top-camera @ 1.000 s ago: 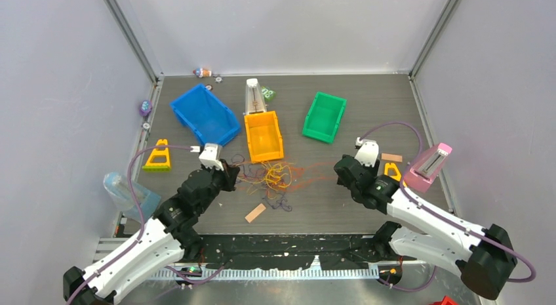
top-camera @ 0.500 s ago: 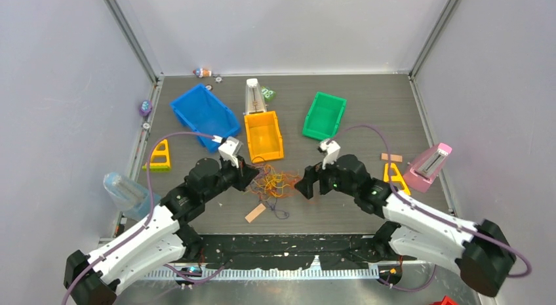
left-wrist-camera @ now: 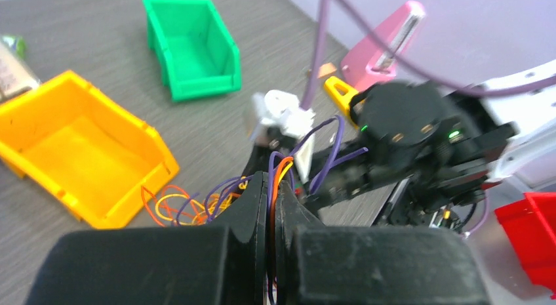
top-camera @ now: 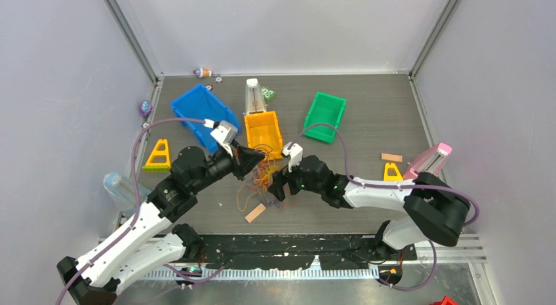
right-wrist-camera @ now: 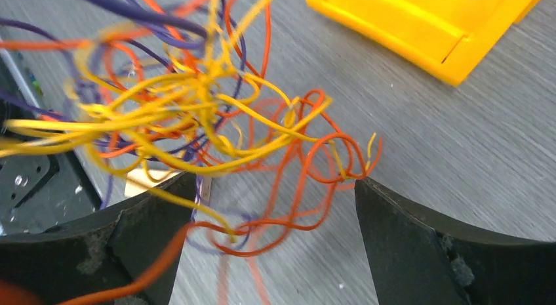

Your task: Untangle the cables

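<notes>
- Table [top-camera: 367, 121]: dark grey wood-grain top; pale walls [top-camera: 282, 29] on 3 sides, metal posts at back corners.
- Cables [top-camera: 263, 176]: orange/yellow/purple tangle, mid-table, just in front of yellow bin [top-camera: 263, 136].
- L gripper [left-wrist-camera: 271, 187]: jaws closed, pinching orange + purple strands.
- R gripper [right-wrist-camera: 275, 206]: jaws wide apart at the tangle, gripping nothing.
- Blue bin [top-camera: 200, 111] and green bin [top-camera: 324, 116] flank the yellow one.

dark table [top-camera: 374, 121]: orange bin [top-camera: 263, 138], cables [top-camera: 264, 176], perhaps metronome [top-camera: 429, 162]
</notes>
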Available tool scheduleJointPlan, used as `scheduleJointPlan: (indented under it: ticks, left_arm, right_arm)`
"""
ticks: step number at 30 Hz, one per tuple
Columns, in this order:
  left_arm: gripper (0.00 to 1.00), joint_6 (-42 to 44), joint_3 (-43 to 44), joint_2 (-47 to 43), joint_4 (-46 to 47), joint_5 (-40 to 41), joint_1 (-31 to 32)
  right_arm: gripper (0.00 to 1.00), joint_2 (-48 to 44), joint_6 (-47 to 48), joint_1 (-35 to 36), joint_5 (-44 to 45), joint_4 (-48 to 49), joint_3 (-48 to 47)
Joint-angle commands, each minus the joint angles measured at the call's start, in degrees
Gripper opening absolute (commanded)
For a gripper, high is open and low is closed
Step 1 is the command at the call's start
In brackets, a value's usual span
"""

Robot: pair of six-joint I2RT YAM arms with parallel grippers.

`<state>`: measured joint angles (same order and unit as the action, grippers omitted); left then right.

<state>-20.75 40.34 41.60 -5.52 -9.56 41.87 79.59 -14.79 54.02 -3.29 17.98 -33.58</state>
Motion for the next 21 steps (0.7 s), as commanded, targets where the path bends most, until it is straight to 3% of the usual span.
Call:
scheduleJointPlan:
  ticks: [1,3,5,7,9,11,14,19,21]
  left_arm:
    - [0.00,-2.8,6.5,0.4,5.1,-3.7,-0.6]
    - [0.00,-4.2,8.9,1.1,5.2,-4.8,-1.1]
    - [0.00,-4.9,11.3,1.5,5.2,-5.4,-1.5]
    - [0.00,-5.5,13.2,1.5,4.9,-5.3,-2.2]
    - [0.00,-5.7,15.2,1.2,3.9,-4.7,-3.1]
    - [0.00,-5.8,17.3,1.1,2.0,-3.5,-4.1]
    - [0.00,-5.1,20.1,0.9,-1.2,-0.6,-5.9]
    - [0.00,-2.4,21.4,-0.8,-11.2,18.2,-6.5]
    - [0.00,-2.2,20.4,-1.7,-14.1,22.1,-7.3]
  right_arm:
    - [0.97,3.1,-4.5,1.9,6.4,14.7,-1.7]
    - [0.99,3.5,-6.2,2.1,6.8,17.4,-1.1]
    - [0.87,2.6,-7.2,2.1,8.9,15.9,-1.1]
    - [0.63,1.2,-8.5,2.1,14.6,10.4,-1.1]
    - [0.17,-1.0,-10.5,2.1,21.8,3.7,-0.3]
    - [0.07,-3.4,-13.7,1.9,31.6,-3.8,1.0]
    - [0.05,-7.1,-19.3,0.3,37.7,-14.2,3.3]
    - [0.05,-14.9,-30.3,-4.0,48.0,-31.6,5.0]
    - [0.05,-17.2,-34.9,-6.8,50.3,-38.9,4.1]
